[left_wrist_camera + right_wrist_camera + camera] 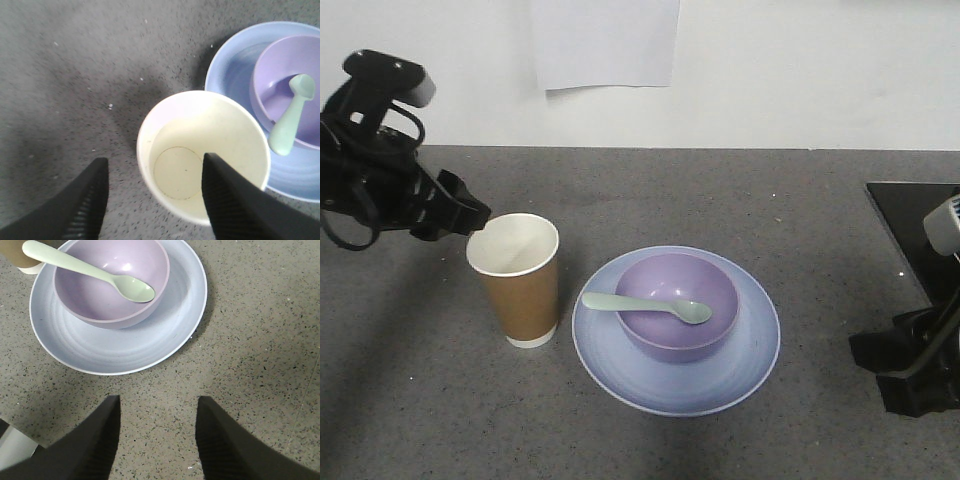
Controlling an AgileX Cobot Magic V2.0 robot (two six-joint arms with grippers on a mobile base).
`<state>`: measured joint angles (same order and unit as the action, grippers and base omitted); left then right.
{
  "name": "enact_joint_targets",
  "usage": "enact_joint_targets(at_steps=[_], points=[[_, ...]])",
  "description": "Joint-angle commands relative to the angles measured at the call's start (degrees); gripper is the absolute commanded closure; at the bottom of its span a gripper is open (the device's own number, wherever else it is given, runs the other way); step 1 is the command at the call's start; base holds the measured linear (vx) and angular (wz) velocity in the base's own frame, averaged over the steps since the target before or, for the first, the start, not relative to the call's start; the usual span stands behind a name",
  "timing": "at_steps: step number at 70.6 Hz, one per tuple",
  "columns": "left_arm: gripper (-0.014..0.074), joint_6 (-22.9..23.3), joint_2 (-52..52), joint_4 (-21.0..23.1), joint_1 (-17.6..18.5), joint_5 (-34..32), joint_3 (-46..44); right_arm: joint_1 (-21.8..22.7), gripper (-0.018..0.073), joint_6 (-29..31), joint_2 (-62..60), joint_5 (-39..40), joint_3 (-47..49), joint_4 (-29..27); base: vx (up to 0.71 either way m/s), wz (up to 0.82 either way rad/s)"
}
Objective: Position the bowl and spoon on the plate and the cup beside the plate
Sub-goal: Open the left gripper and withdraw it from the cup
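Since the cup (202, 157) is light, thin paper, hold its sides gently. It stands right under the wide-open left pincer (152, 197), beside the plate (235, 80). Right pincer (156, 435) is wide too.

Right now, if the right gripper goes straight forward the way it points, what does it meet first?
Probably the plate: the right gripper is open over bare table, and the plate's near rim lies ahead, slightly left. Height is unclear, so it might pass above.

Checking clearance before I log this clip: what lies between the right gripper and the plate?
Nothing: the right wrist view shows only bare speckled tabletop between the open right gripper and the plate.
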<state>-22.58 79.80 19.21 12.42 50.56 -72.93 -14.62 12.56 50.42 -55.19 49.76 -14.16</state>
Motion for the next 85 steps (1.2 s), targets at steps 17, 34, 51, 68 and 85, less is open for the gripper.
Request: enact_joint_targets(at_steps=[17, 34, 51, 68, 85], points=[[0.0182, 6.8, -15.5, -5.5, 0.3, -9.7, 10.9, 0.1, 0.0217, 0.3, -0.5, 2.8, 1.5, -0.5, 0.00, 0.00], [0.0182, 7.0, -24.4, -5.3, 0.3, -13.2, 20.5, 0.1, 0.0217, 0.3, -0.5, 2.8, 1.5, -0.5, 0.00, 0.00], [0.0195, 7.0, -28.2, -5.3, 0.3, -18.0, 26.0, 0.1, 0.0217, 0.3, -0.5, 3.0, 1.5, -0.5, 0.00, 0.00], [0.0386, 7.0, -28.1, -5.3, 0.3, -18.2, 26.2, 0.1, 0.0383, 0.3, -0.4, 2.8, 1.4, -0.5, 0.00, 0.00], [0.0605, 7.0, -28.1, -5.3, 0.3, -18.3, 26.2, 0.1, 0.0573, 0.3, -0.4, 2.8, 1.4, -0.5, 0.00, 0.00]])
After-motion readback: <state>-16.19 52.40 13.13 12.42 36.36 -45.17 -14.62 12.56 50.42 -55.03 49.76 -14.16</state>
